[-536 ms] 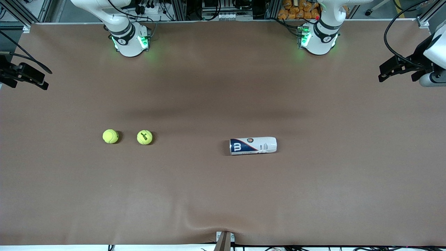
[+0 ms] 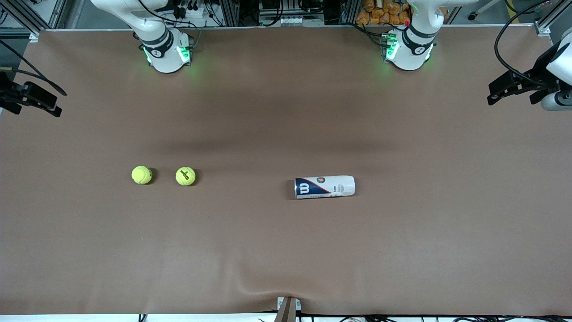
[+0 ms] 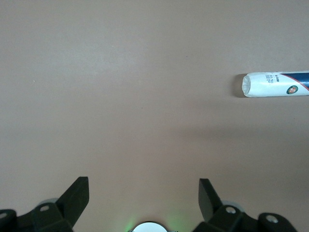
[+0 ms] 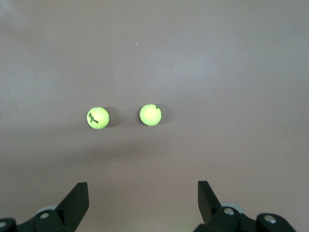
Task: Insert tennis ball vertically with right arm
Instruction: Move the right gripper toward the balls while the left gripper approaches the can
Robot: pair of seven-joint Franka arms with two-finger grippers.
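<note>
— Yellow felt, twice over: two small fuzzy tennis balls sit side by side on the brown table (image 2: 286,250) toward the right arm's end. One carries black lettering, the lettered tennis ball (image 2: 185,175), and the plainer tennis ball (image 2: 142,175) lies just beside it, closer to the table's end. Where is the container?

— The white and navy cylindrical ball can (image 2: 324,187) lies on its side near the middle of the table, well apart from both balls, its mouth seemingly toward the right arm's end.

— And the grippers?

— The right gripper (image 4: 143,203) hangs high with its fingers spread wide and nothing between them, the balls in its wrist view. The left gripper (image 3: 143,203) is likewise wide and empty, up at the left arm's end of the table, the can at the edge of its view; that arm waits.

— Then nothing is done yet. What matters for the pick?

— Probably choosing the lettered ball, nearest the can, descending straight over its centre, and closing across its widest girth so it cannot roll into its neighbour. The can also looks to need standing upright before a vertical drop.
</note>
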